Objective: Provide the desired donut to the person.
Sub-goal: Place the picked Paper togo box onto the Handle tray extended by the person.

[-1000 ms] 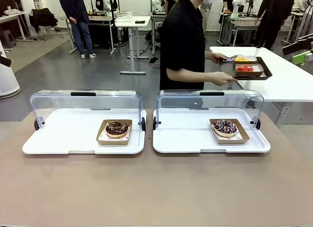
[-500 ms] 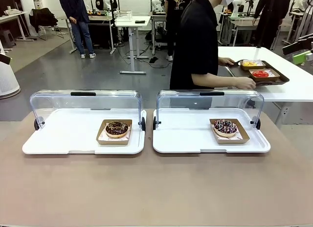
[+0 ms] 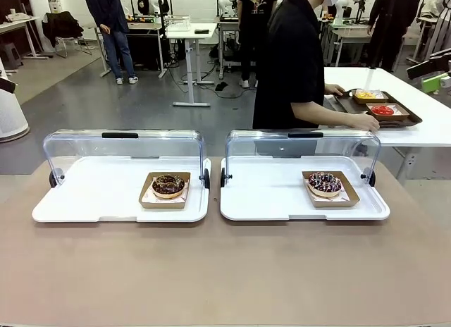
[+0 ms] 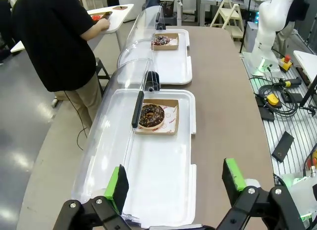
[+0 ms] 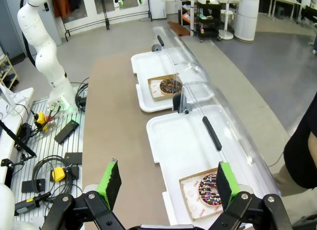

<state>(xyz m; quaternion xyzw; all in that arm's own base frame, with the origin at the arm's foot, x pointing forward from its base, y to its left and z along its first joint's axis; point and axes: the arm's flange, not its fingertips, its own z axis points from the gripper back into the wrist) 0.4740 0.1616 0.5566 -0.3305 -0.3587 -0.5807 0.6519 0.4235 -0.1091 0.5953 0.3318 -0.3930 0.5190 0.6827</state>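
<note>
Two chocolate donuts lie in brown paper trays on white display trays with clear lids swung back. The left donut (image 3: 168,185) (image 4: 151,115) (image 5: 171,86) has light specks; the right donut (image 3: 325,183) (image 4: 160,40) (image 5: 210,190) carries coloured sprinkles. The person (image 3: 292,63) (image 4: 52,36) in a black shirt stands beyond the table, turned to the right, with both hands on a dark tray (image 3: 380,108) of food on a white side table. My left gripper (image 4: 175,183) hangs open high to the left of the left display tray. My right gripper (image 5: 166,183) is open high to the right of the right one. Both hold nothing.
The left display tray (image 3: 84,200) and the right display tray (image 3: 261,200) sit side by side at the far half of the brown table (image 3: 225,270). Raised lids (image 3: 123,147) (image 3: 303,144) stand along their far edges. A bystander (image 3: 113,24) and desks are farther back.
The person has stepped further right and set the dark food tray down on the white side table. Both donuts lie where they were.
</note>
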